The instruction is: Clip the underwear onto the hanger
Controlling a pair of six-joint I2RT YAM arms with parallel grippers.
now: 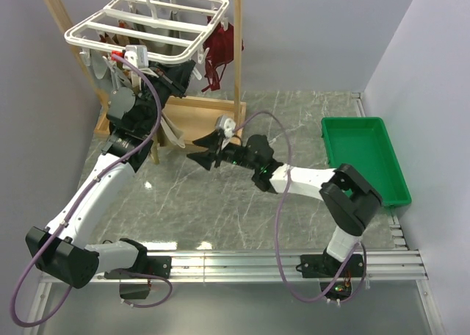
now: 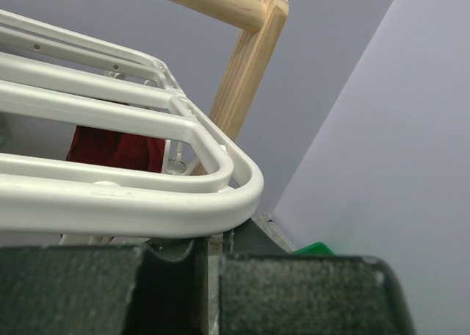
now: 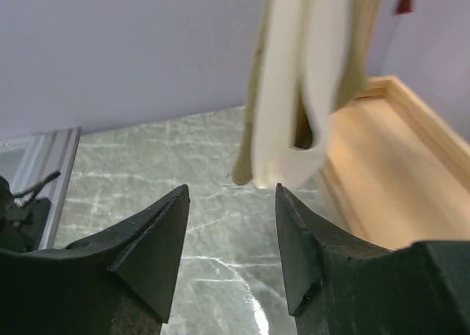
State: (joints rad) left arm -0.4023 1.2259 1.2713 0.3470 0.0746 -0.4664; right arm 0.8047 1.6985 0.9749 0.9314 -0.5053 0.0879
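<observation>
Left gripper was up just under the near corner of the hanger, which hung from the top bar of the wooden stand. Its fingers were nearly together, with only a thin slit between the pads; couldn't tell if anything was pinched in the slit. The hanger's white bars curved right above those fingers in the left wrist view, touching or not unclear. A dark red garment hung under the hanger's bars, on the stand's right-post side. Right gripper was at mid height, just in front of the stand, with its jaws apart and nothing between them, pointed at the stand. The underwear hung down inside the stand, just beyond the right fingertips and not touching them. It was blurred, a pale strip with khaki edges, its bottom end well above the stand's base. Its top was cut off in the right wrist view, so whether it was clipped couldn't be told. A green tray sat on the marble table, well off to the stand's right.
</observation>
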